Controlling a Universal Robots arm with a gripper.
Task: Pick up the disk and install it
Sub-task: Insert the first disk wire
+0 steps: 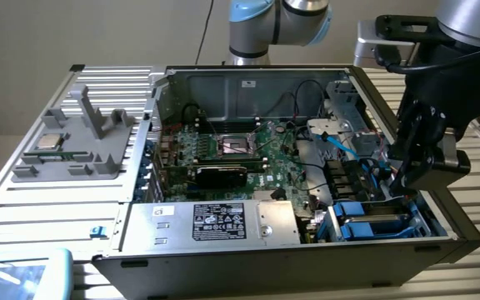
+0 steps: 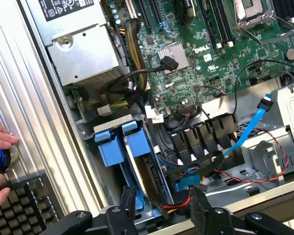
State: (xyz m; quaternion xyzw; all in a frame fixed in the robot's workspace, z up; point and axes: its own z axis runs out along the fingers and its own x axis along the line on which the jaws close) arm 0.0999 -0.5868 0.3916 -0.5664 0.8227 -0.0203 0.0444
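You have the gripper (image 2: 164, 204) poised over the drive-bay corner of the open computer case (image 1: 223, 87), fingers apart, clamping nothing. The disk (image 2: 130, 149), in its blue carrier, sits in the bay beside the power supply (image 1: 215, 222), close to one finger pad (image 2: 129, 198).

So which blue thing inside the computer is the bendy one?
The thin blue cable, curving across the case. The disk has chunky blue tabs instead.

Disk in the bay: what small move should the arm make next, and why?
Probably a slight sideways shift of the gripper. Its jaws stand open, and in the wrist view the blue-framed disk sits in the bay nearer one jaw than midway between them.
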